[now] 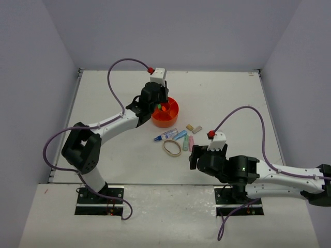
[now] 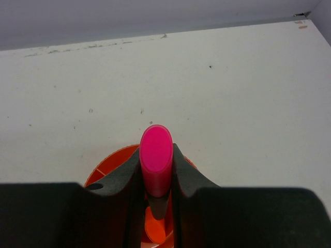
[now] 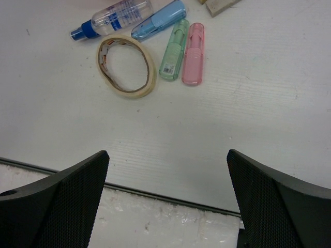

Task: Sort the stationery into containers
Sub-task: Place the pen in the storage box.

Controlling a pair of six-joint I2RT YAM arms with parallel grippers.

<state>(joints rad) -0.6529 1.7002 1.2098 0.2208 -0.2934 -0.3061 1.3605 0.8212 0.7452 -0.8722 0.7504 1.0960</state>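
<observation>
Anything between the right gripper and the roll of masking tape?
No. In the right wrist view, only bare white table lies between the open right gripper and the roll of masking tape.

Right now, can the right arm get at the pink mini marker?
Probably yes: the right gripper is open, empty, with bare table up to the pink marker. The green marker lies close alongside, leaving little finger room.

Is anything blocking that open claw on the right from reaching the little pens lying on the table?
Nothing visible. Only bare table lies between the right gripper and the roll of masking tape, green marker and pink marker.
</observation>
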